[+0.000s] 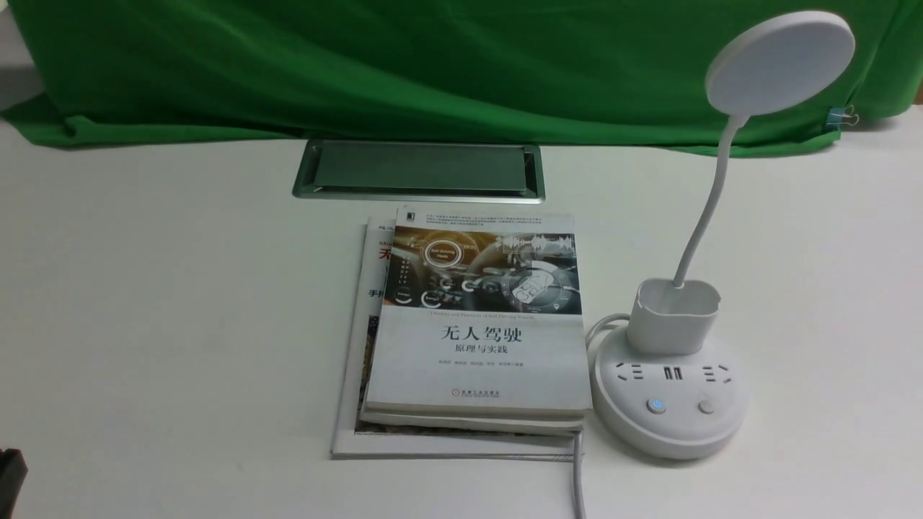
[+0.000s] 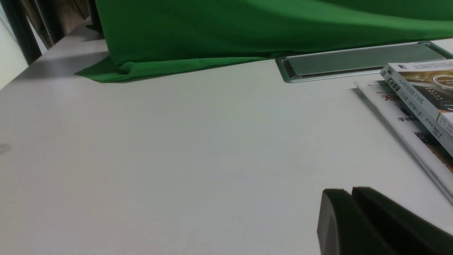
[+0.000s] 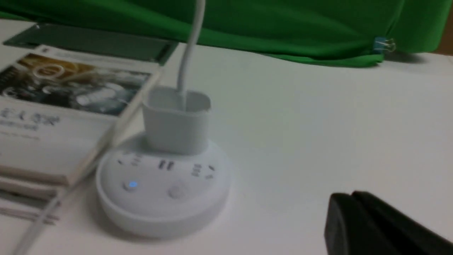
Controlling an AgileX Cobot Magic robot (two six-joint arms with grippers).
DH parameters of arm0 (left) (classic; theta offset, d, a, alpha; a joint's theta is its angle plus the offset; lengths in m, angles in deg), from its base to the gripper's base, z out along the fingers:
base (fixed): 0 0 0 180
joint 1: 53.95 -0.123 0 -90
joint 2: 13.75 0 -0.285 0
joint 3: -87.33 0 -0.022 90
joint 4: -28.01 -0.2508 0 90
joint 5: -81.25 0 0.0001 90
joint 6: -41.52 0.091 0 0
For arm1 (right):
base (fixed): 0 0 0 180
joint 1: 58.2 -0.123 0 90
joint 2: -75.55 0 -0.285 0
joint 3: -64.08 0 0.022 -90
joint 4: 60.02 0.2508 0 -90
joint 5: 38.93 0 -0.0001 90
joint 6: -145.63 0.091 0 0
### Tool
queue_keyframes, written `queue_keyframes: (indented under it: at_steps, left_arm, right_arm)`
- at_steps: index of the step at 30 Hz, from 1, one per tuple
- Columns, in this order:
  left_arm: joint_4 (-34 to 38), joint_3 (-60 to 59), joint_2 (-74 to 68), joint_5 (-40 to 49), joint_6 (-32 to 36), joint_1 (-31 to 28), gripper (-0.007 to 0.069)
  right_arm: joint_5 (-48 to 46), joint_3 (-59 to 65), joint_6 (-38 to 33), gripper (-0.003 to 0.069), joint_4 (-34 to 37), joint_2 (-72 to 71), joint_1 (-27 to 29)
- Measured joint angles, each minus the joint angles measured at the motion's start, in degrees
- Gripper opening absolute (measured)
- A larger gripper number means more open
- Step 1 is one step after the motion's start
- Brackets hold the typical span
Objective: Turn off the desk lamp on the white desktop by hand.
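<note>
The white desk lamp (image 1: 670, 389) stands on the white desktop (image 1: 159, 310) at the right, its disc head (image 1: 780, 62) raised on a thin neck above a cup holder. Its round base has two buttons; the left button (image 1: 655, 405) glows blue. The lamp shows in the right wrist view (image 3: 162, 187), blue button (image 3: 131, 185) lit. My right gripper (image 3: 350, 195) is shut and empty, hovering to the right of the base, apart from it. My left gripper (image 2: 350, 191) is shut and empty over bare desktop left of the books; only a dark corner (image 1: 11, 476) shows in the front view.
Three stacked books (image 1: 476, 331) lie just left of the lamp base, with the lamp cord (image 1: 577, 483) running along their edge toward the front. A silver-framed grey hatch (image 1: 420, 170) sits behind them. Green cloth (image 1: 404, 65) covers the back, with a blue clip (image 1: 840, 117).
</note>
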State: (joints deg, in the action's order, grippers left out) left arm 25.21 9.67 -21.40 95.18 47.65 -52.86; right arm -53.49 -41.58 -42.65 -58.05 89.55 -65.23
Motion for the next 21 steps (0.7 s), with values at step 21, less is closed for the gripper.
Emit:
queue_keyframes:
  at_steps: [21]
  left_arm:
    - [-0.26,0.00,0.00,0.00,0.08,0.00,0.0020]
  right_arm:
    - [0.49,3.30,-0.37,0.0038,0.00,-6.12,0.29]
